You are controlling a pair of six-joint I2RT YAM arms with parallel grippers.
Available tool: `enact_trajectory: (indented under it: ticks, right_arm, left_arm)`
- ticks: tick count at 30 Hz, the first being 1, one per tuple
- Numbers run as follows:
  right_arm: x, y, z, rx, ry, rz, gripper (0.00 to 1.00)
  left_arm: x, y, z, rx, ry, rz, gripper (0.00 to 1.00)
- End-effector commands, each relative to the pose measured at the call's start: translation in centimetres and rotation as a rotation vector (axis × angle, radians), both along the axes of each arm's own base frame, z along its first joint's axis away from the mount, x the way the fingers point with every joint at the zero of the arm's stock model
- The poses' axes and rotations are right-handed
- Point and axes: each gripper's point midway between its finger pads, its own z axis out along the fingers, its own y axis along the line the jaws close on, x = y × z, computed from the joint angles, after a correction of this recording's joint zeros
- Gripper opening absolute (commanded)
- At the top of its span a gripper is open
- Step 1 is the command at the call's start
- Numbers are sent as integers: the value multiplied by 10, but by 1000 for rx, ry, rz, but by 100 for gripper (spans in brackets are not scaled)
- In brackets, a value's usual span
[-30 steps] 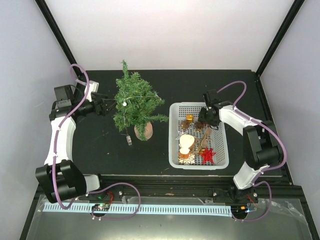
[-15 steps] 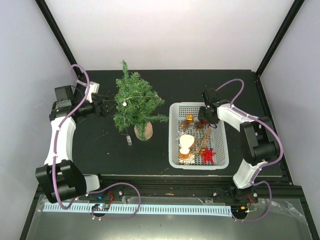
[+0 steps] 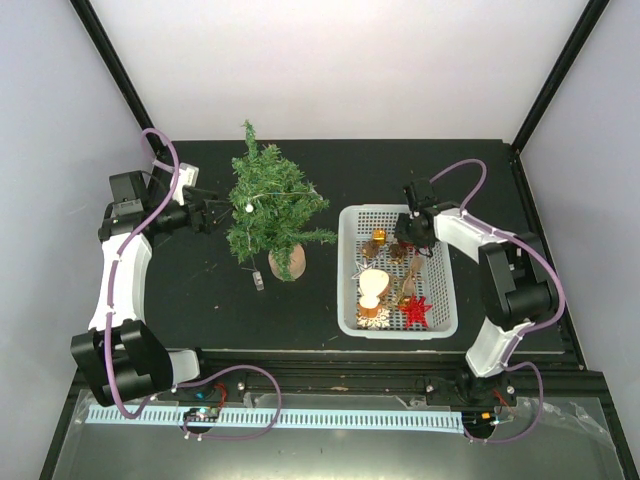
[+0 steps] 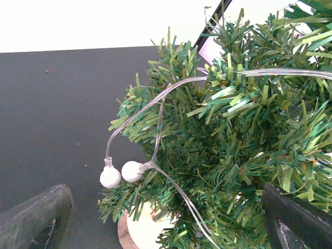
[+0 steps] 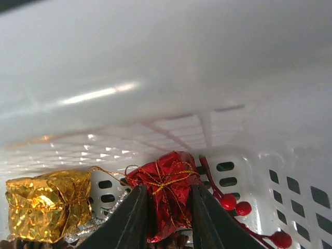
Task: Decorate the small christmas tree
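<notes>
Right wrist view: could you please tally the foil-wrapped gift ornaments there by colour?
Gold crinkled-foil gift ornament: 1
Red foil gift ornament tied with gold thread: 1
Total: 2

The right gripper (image 5: pixel 167 210) has narrowed onto the red foil parcel (image 5: pixel 165 187) — edging leftward.

small christmas tree (image 4: pixel 233 129) base behind branches, cut by bottom edge; red parcel (image 5: pixel 165 176) partly behind right hand (image 5: pixel 167 191).
</notes>
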Motion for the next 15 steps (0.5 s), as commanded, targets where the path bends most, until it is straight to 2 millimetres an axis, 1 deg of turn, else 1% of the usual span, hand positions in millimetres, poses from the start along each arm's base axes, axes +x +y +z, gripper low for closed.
enact_trajectory:
  ticks: [1,3,10,13,15]
  right_arm:
    - [-8,-6,6,-4,-10,-11,23]
    - [-10,-8,14,-6,-23,-12,23]
    - [-17,-10,57,14,-96,-5,22]
    - [-20,-7,75,35,-124,10,22]
    - [-22,-1,89,53,-145,31,22]
  left_arm:
    - [0,-3,10,2,-40,-24,99]
    - [0,-2,10,9,-42,-19,99]
    - [2,0,11,34,-51,-6,99]
    - [3,1,11,40,-55,-4,99]
    - [4,2,10,49,-55,1,99]
